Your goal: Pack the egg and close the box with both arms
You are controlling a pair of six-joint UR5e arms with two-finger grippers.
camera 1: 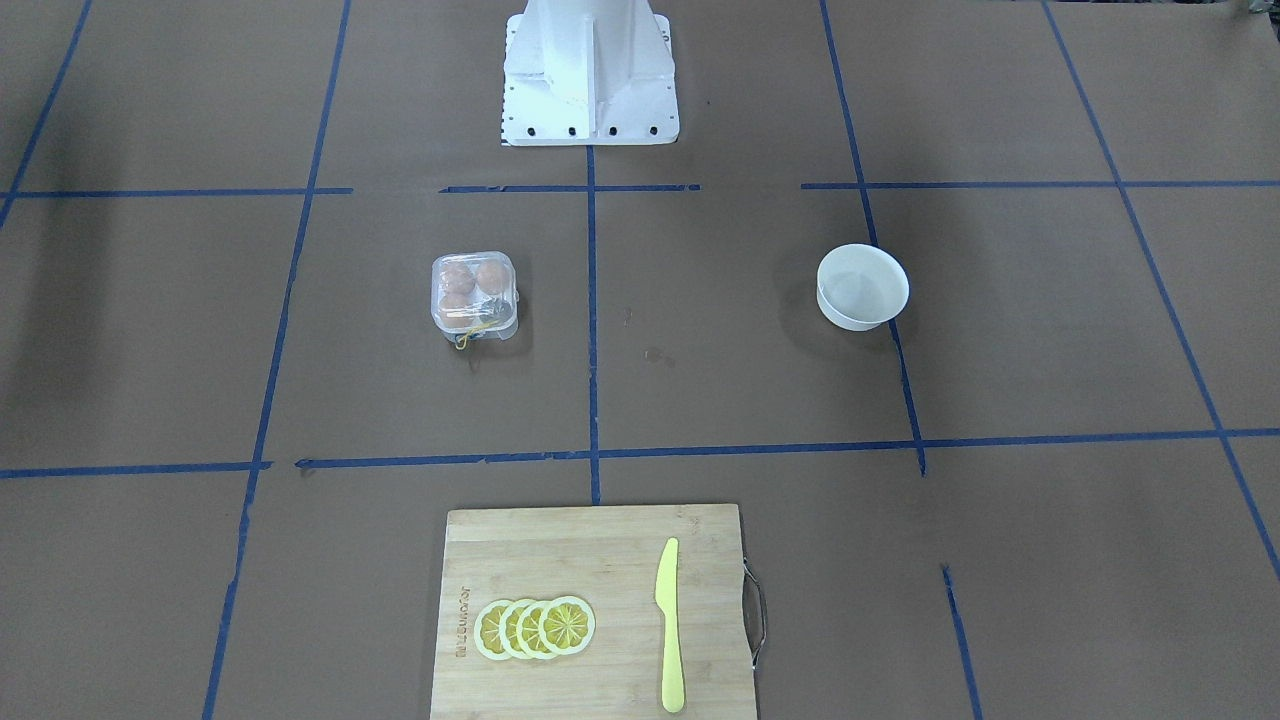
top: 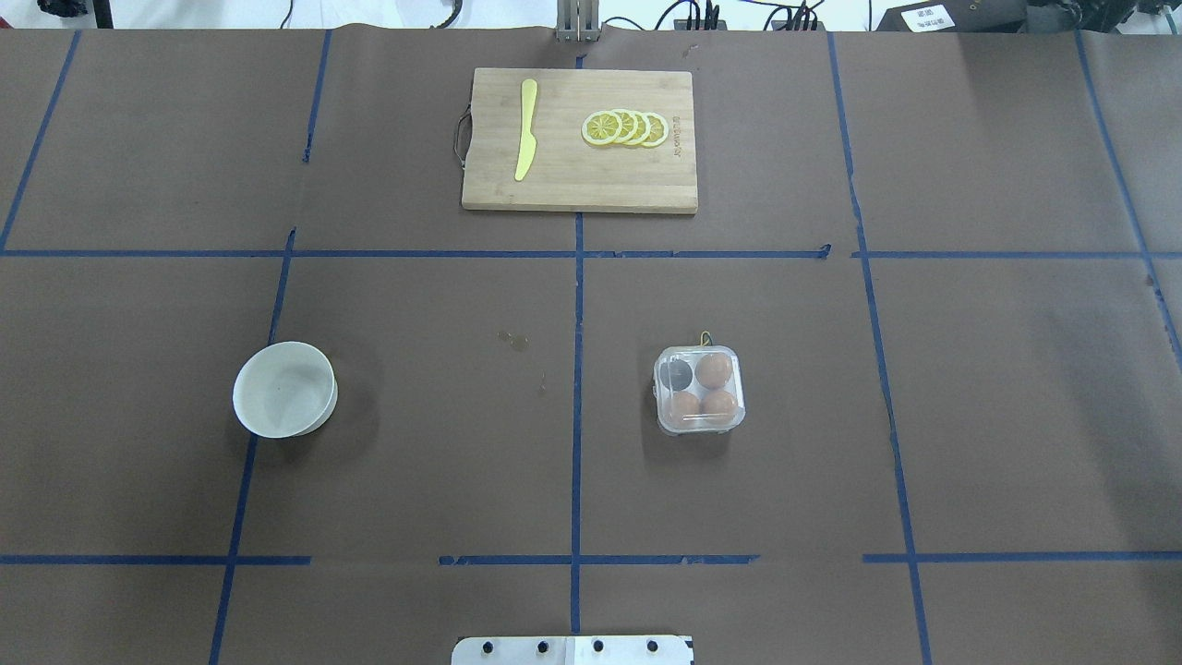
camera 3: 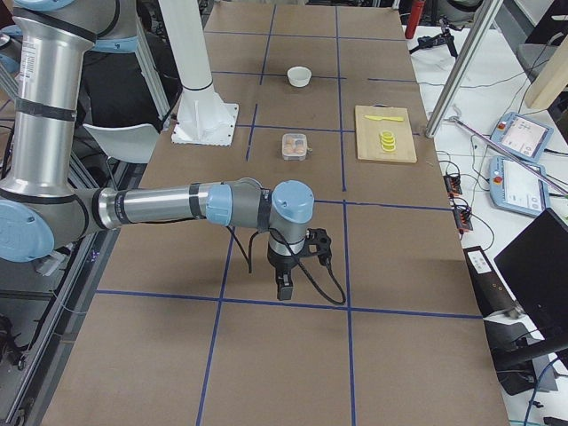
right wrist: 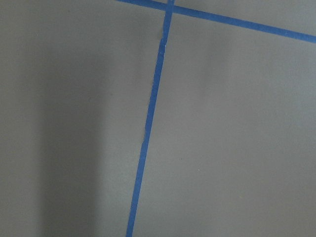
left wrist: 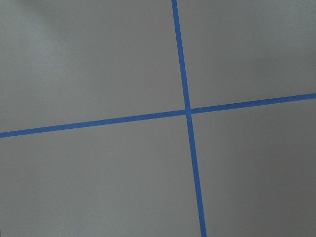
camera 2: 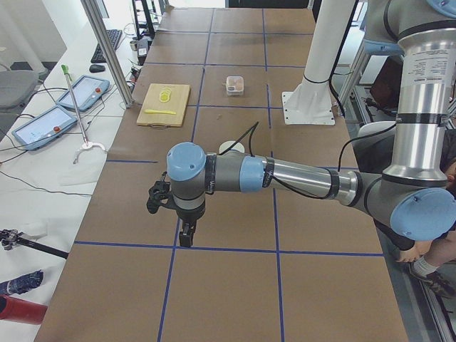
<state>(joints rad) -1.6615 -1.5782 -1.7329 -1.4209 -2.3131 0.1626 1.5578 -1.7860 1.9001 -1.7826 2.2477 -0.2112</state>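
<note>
The box (top: 699, 390) stands right of the table's centre line with its clear lid down; it also shows in the front view (camera 1: 474, 292). Three brown eggs (top: 714, 370) lie in its cells and look alike; the fourth cell looks dark. Neither arm shows in the overhead or front view. My left gripper (camera 2: 186, 239) shows only in the left side view, pointing down over the table's left end. My right gripper (camera 3: 284, 290) shows only in the right side view, over the right end. I cannot tell whether either is open or shut. Both wrist views show only brown paper and blue tape.
A white bowl (top: 284, 389) stands left of centre and looks empty. A wooden cutting board (top: 572, 189) at the far edge carries a yellow knife (top: 526, 129) and lemon slices (top: 626, 127). The white pedestal (camera 1: 588, 70) stands at the robot's side.
</note>
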